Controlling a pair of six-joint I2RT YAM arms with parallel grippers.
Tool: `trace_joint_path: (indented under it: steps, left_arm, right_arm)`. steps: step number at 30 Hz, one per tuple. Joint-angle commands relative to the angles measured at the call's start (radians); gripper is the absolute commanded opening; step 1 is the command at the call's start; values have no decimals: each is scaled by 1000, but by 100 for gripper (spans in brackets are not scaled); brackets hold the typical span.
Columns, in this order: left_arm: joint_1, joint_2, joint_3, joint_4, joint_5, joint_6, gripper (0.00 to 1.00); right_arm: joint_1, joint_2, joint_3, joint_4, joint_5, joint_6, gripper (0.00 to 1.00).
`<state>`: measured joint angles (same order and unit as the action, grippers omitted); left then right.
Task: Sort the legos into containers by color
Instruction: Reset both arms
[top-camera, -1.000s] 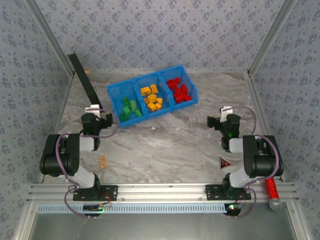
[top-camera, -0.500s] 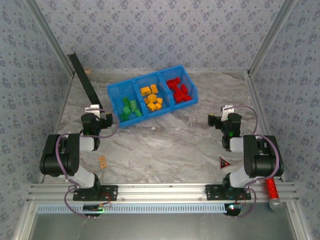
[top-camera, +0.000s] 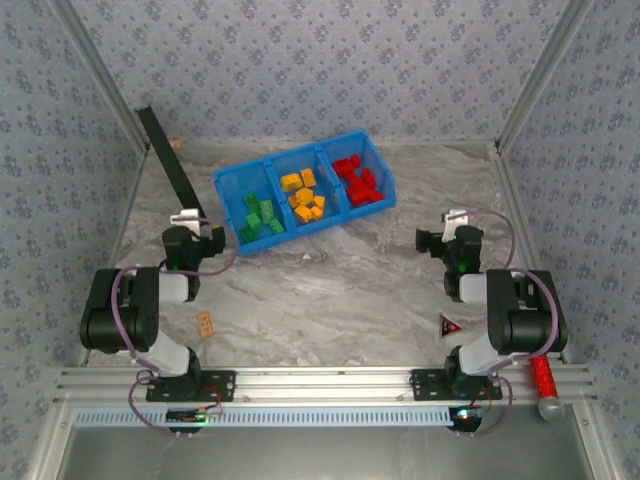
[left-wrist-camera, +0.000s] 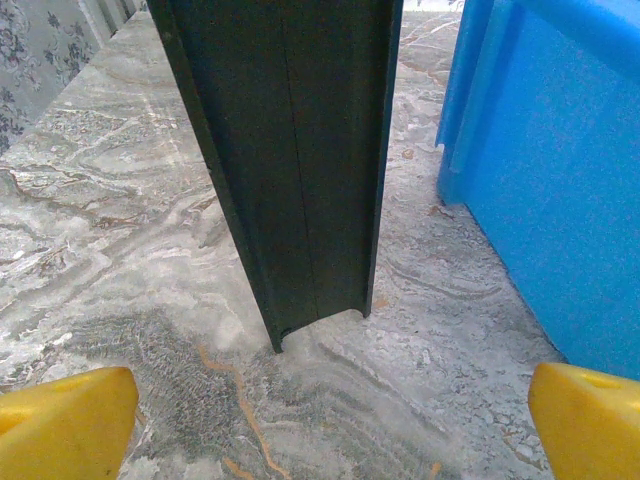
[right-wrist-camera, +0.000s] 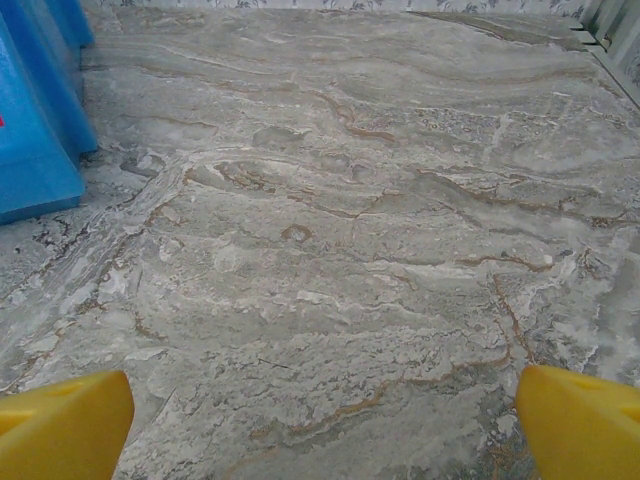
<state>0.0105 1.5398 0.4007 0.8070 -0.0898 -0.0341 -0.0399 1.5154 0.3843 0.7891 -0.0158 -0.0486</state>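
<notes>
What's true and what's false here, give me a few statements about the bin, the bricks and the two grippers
1. The green bricks lie in the left compartment of the blue bin. True.
2. The red bricks lie in the middle compartment. False: they lie in the right one; the orange-yellow bricks have the middle.
3. The left gripper and the right gripper stand open, holding nothing. True.
4. The tan tile lies by the right arm. False: it lies by the left arm; the triangular sign lies by the right.

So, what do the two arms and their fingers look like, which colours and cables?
Both the left arm and the right arm are black with pale grey link sections, and thin purple cables loop along them. The fingertips are blocky and yellow.
</notes>
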Motion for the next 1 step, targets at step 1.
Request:
trace_joint_path:
  steps: [1]
  left_arm:
    - [-1,-4,15,3,21,6,100]
  right_arm:
    - [4,9,16,2,3,9,100]
